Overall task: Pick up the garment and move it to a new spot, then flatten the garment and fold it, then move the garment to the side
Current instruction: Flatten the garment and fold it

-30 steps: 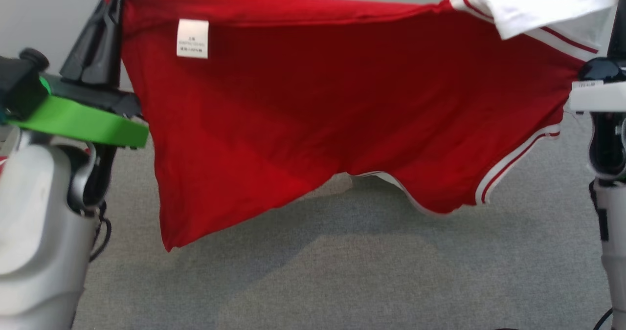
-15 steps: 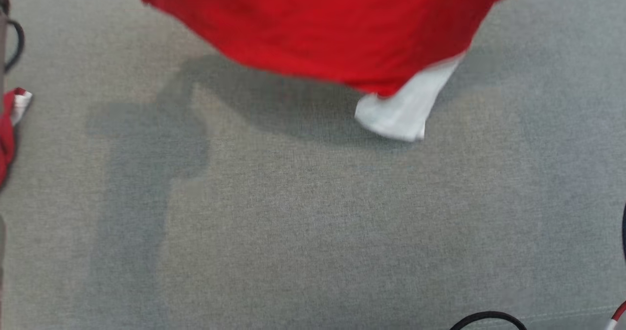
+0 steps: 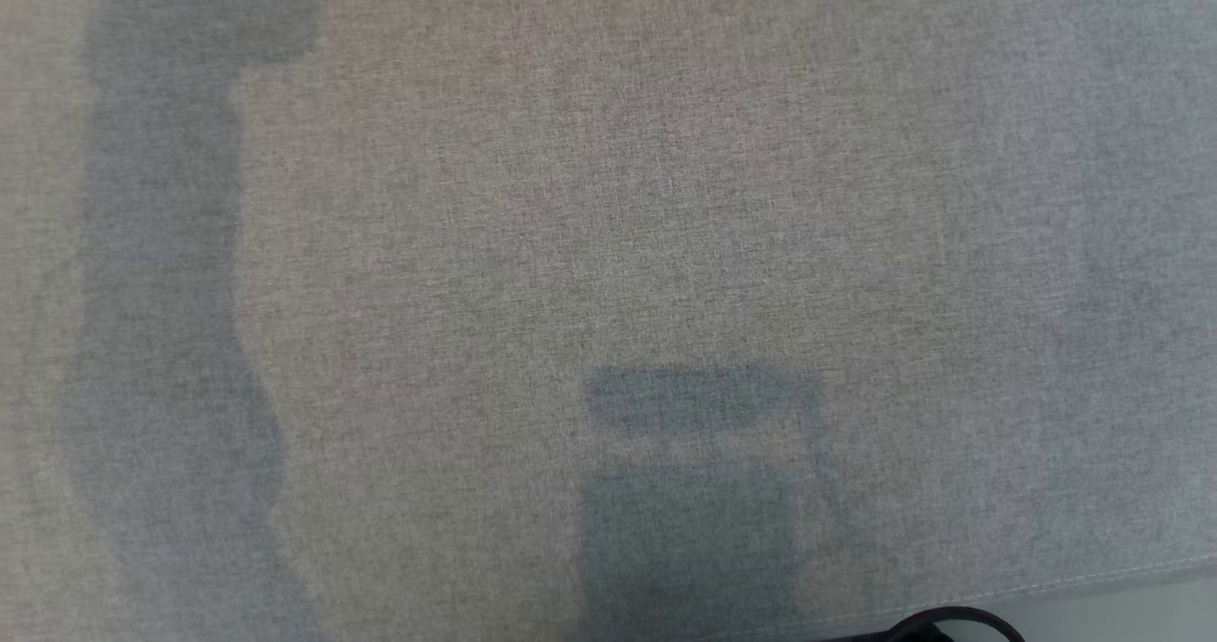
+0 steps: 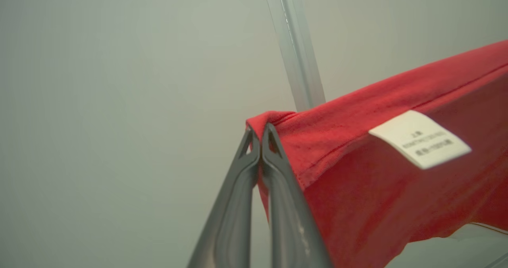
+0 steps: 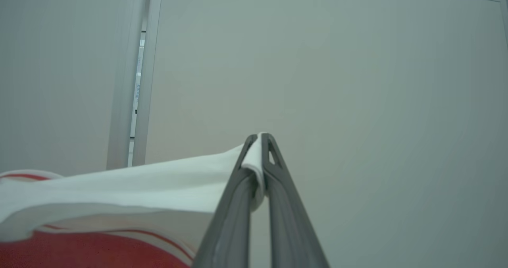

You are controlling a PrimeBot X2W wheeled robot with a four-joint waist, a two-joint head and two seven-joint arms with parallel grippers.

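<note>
1. The left tool (image 4: 260, 135) has its two dark fingers pressed together on a corner of the red hem of the garment (image 4: 377, 188). It holds that corner up in the air, and a white label (image 4: 420, 139) shows just along the edge.
2. The right tool (image 5: 262, 141) pinches a fold of the garment's white trim, and the cloth runs away from it fairly taut.
3. A second ago the head view had the whole shirt stretched between both tools. Now it looks straight down at bare covering. The entire picture has slid, so I'd say the head tipped down and the shirt did not drop.
4. To my eye the shirt is still being carried, with the robot looking over the spot where it will lay it. Flattening and folding are not yet done.
5. The desk (image 3: 608, 195) below has a grey woven cover crossed by soft shadows (image 3: 162, 290). A seam runs along its near edge, and a black cable (image 3: 951, 618) loops just beyond.
6. Behind the shirt are a plain pale wall (image 5: 357, 81) and a slim metal post (image 4: 295, 61).
</note>
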